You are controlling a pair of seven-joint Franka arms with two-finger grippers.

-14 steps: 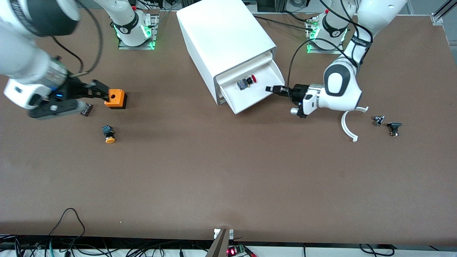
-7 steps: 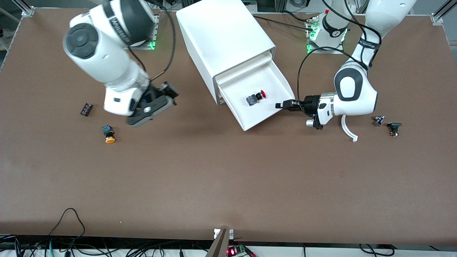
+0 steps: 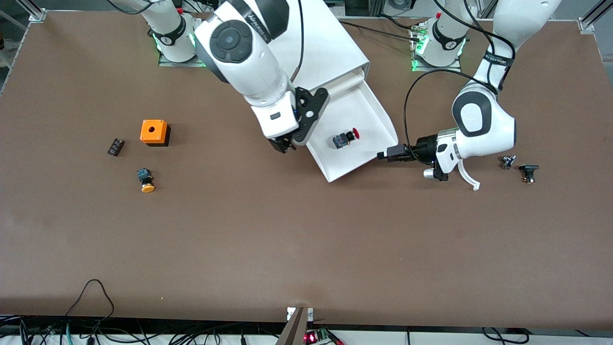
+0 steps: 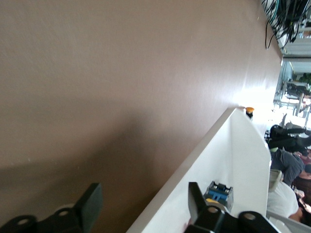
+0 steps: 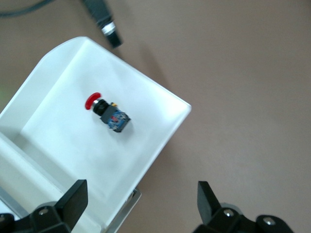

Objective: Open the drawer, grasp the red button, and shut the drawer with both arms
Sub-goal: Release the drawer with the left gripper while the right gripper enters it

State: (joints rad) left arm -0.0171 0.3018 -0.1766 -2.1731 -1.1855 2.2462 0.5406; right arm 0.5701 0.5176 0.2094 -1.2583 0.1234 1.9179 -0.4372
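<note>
Drawer [image 3: 357,160]: pulled out of cabinet [image 3: 330,43], upper middle of frame. Small black chip [image 3: 115,146], orange box [image 3: 154,132] and yellow button [image 3: 145,180] on table toward right arm's end. Next, right gripper [image 3: 286,145], fingers wide apart, holding nothing, just beside drawer. Red button [image 3: 345,139] lying on its side in drawer, touching no gripper. Then left gripper [image 3: 385,155] at drawer's front corner, fingers apart, drawer's front wall between them. Last, white curved piece [image 3: 467,175] on table by left arm.

White arms [image 3: 249,72], grey joints, black cables
</note>
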